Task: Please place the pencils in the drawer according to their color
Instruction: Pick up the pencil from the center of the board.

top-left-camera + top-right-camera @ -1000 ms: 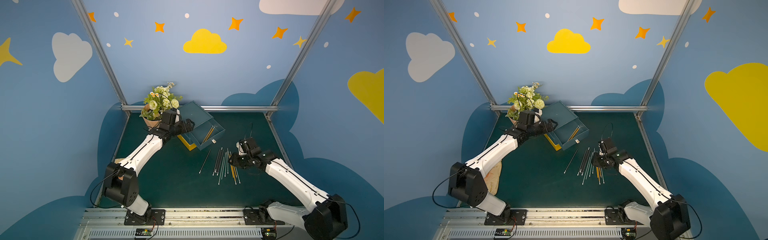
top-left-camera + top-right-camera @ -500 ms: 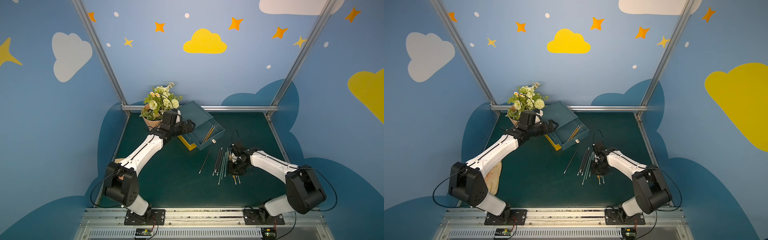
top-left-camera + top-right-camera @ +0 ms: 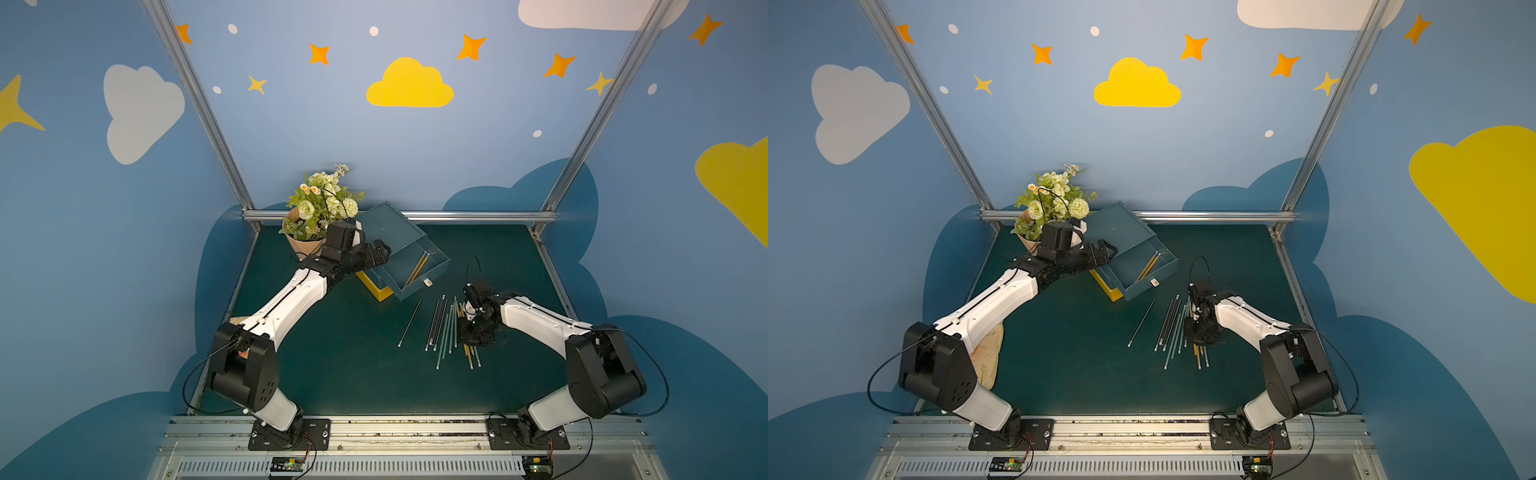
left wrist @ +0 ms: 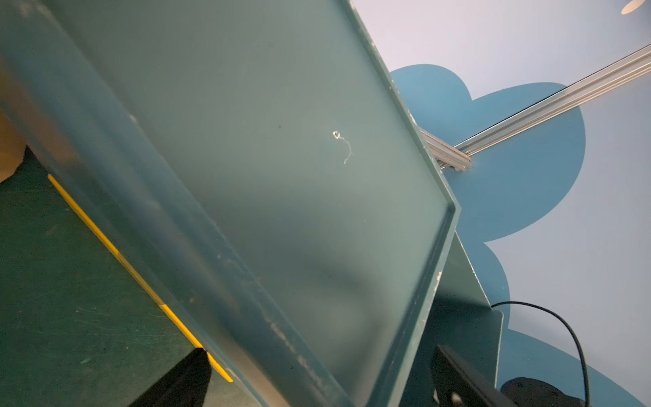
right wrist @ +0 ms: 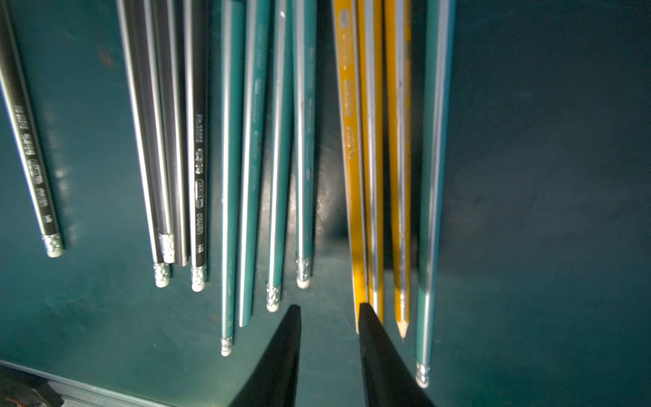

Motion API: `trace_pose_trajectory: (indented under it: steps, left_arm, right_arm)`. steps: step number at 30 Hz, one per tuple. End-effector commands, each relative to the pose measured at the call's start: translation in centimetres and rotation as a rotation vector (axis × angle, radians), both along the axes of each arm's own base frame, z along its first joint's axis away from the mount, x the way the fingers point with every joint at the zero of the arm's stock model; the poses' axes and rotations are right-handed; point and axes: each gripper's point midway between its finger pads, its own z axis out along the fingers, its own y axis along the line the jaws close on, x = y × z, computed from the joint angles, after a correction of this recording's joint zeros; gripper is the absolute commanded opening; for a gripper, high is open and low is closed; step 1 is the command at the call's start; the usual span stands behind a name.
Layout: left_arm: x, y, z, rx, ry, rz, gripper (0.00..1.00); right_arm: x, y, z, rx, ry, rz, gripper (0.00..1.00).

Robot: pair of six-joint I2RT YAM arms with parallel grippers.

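Right gripper (image 5: 329, 306) jaws parted, nothing between; one fingertip (image 5: 366, 317) overlaps yellow pencils (image 5: 355, 176), green pencils (image 5: 303, 141) just beside other fingertip, black pencils (image 5: 197, 141) beyond those. Left gripper (image 3: 379, 250) at drawer cabinet (image 3: 386, 228), grip unclear.

Both top views looked down from high over the front rail (image 3: 374, 428), sharing nearly the whole table (image 3: 332, 374) — while the right wrist camera hung close behind the right gripper (image 5: 329, 306), pencils (image 5: 304, 141) just ahead; the left wrist camera faced the drawer cabinet (image 4: 281, 176) at close range.
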Motion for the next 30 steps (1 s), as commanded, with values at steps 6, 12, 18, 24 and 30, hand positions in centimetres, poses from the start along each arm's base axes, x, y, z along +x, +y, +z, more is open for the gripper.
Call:
trace_pose_trajectory:
  steps: [6,12,18,24,30]
  left_arm:
    - [0.2,-0.4,0.7,0.003,-0.015,-0.016,1.0]
    - [0.2,-0.4,0.7,0.002,-0.015,-0.016,1.0]
    - [0.3,-0.4,0.4,0.001,-0.009,-0.015,1.0]
    - [0.3,-0.4,0.5,-0.003,-0.009,-0.012,1.0]
    - [0.3,-0.4,0.5,-0.006,-0.009,-0.011,1.0]
  right_arm:
    - [1.4,0.1,-0.5,-0.006,-0.003,0.009,0.3]
    - [1.4,-0.4,-1.1,-0.025,0.008,0.005,0.29]
    - [1.1,-0.8,-1.8,-0.045,0.025,0.009,0.28]
    - [0.8,-1.1,-2.2,-0.073,0.045,0.014,0.26]
    - [0.7,-1.4,-2.5,-0.107,0.057,0.027,0.19]
